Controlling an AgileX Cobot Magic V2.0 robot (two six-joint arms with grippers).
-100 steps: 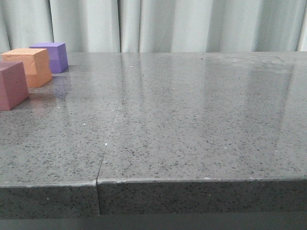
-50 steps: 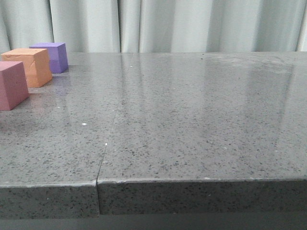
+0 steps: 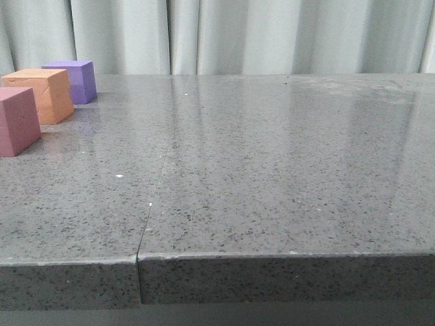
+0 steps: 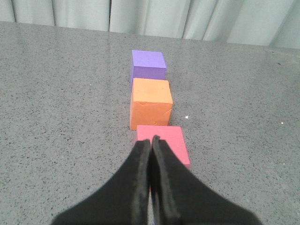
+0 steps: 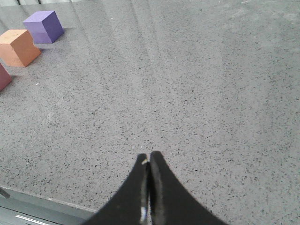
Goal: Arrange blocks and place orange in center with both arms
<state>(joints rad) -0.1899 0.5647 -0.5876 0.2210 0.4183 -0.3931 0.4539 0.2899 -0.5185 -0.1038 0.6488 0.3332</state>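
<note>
My left gripper (image 4: pixel 150 145), clenched on nothing, sits nearest the pink block (image 4: pixel 164 143); orange block (image 4: pixel 151 104) directly beyond; right gripper (image 5: pixel 148 161) clenched too, well apart.

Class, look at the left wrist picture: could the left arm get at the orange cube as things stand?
Probably not directly: the pink cube sits between the shut left gripper and the orange cube; from above looks free.

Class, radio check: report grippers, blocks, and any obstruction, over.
Left gripper shut, empty; right gripper shut, empty. Orange block sits between purple block and pink block, in a row. Nothing in the way.
</note>
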